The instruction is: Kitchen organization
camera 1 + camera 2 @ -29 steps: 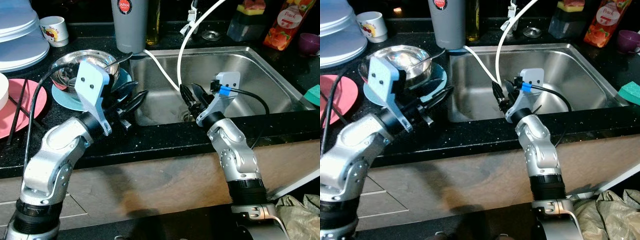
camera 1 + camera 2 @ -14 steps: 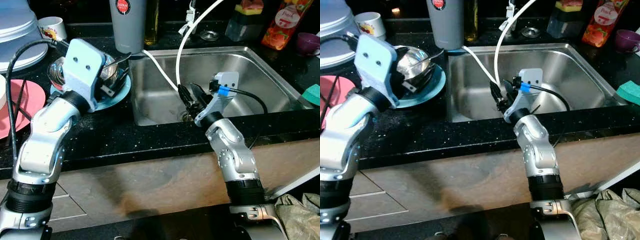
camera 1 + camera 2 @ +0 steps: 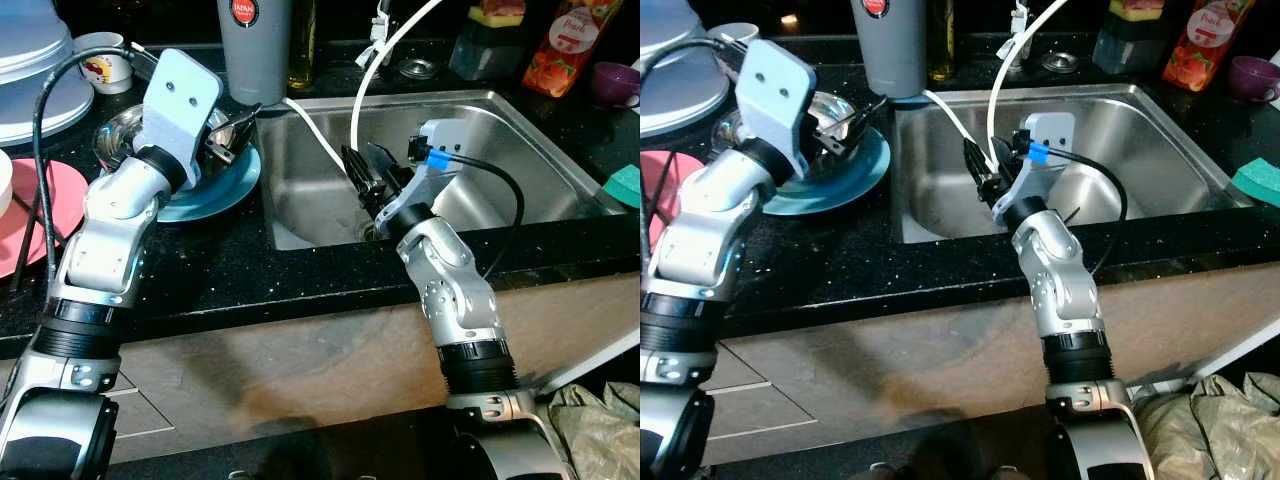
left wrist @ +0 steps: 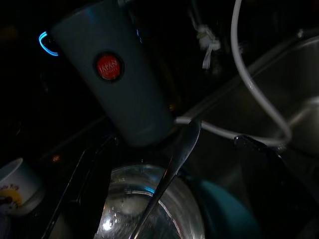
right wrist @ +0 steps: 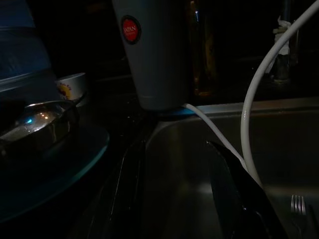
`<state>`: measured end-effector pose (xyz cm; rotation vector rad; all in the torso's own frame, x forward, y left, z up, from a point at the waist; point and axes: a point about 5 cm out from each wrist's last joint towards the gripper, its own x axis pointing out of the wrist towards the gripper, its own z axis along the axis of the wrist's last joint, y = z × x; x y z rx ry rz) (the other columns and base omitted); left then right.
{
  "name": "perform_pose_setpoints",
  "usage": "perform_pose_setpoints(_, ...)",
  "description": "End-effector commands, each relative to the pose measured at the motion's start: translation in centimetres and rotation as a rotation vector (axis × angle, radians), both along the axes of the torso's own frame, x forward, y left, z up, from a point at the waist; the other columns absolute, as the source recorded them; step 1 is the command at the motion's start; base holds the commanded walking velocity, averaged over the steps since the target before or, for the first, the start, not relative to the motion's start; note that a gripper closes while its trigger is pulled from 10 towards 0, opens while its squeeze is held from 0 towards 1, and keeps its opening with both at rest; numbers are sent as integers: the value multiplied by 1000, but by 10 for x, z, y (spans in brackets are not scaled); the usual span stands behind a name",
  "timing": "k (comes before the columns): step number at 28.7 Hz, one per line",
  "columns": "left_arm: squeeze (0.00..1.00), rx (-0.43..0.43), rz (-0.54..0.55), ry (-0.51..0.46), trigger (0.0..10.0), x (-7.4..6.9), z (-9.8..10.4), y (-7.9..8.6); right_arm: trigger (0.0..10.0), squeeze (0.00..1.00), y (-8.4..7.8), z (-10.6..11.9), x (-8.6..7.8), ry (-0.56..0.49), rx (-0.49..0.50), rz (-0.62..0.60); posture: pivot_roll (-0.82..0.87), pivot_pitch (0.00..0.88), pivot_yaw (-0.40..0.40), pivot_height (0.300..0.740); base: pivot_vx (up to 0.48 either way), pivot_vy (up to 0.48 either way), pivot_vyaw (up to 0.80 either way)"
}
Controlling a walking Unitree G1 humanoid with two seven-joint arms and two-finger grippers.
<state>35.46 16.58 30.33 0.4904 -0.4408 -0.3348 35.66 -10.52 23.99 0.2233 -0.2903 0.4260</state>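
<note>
Left eye view: the left gripper (image 3: 222, 135) is poised over a steel bowl (image 3: 122, 135) that sits on a teal plate (image 3: 228, 185) on the black counter (image 3: 250, 270). Its fingers stand parted and hold nothing. A spoon (image 3: 243, 113) lies in the bowl, its handle running up over the rim just beyond the fingertips. The bowl is judged light, rigid and slick; the rim is the likely hold, though the loose spoon may slide or rattle out if the bowl tips. The spoon handle offers a thin, hard, slippery hold.

Right eye view: the right gripper (image 3: 978, 170) hangs above the steel sink (image 3: 1140, 130), near its front wall, beside a white hose (image 3: 952, 118). Its fingers appear parted with nothing between them. Behind the left gripper stand a grey tumbler (image 3: 884, 45) and a white mug (image 3: 735, 33); well to its outer side lie a pink plate (image 3: 668, 190) and stacked pale plates (image 3: 670, 70).

Left wrist view: between the two dark fingers, the spoon (image 4: 174, 164) rises from the bowl (image 4: 149, 209) toward the tumbler (image 4: 117, 84) just ahead. Apart from the spoon, the bowl looks empty, though its bright reflections leave that uncertain.

Right wrist view: ahead of the open fingers stand the tumbler (image 5: 154, 55) and the hose (image 5: 259, 99); a fork (image 5: 298, 205) lies in the sink below the fingers. The tumbler's contents cannot be seen.
</note>
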Motion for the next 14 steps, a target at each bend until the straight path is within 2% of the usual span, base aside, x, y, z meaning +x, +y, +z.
perform_pose_setpoints(1, 1000, 38, 7, 9, 10000, 4, -3, -2, 10000, 0, 1, -1, 1, 7, 11, -1, 48, 115, -19, 740, 0, 0, 0)
perform_pose_setpoints(2, 792, 31, 18, 23, 10000, 7, -4, 0, 10000, 0, 1, -1, 1, 7, 11, -1, 47, 117, -20, 740, 0, 0, 0)
perform_pose_setpoints(3, 792, 31, 18, 23, 10000, 7, -4, 0, 10000, 0, 1, -1, 1, 7, 11, -1, 47, 117, -20, 740, 0, 0, 0)
perform_pose_setpoints(4, 0, 15, 53, 36, 10000, 12, -3, 7, 10000, 0, 2, -1, 2, 10, 11, 0, 42, 119, -20, 740, 0, 0, 0)
perform_pose_setpoints(8, 0, -13, 84, 19, 10000, 17, 3, 16, 10000, 0, 3, -1, 2, 12, 10, 2, 41, 123, -21, 740, 0, 0, 0)
perform_pose_setpoints(14, 0, 34, 88, 6, 10000, 22, 5, 25, 10000, 0, 5, 2, 7, 14, 14, 9, 48, 126, -24, 740, 0, 0, 0)
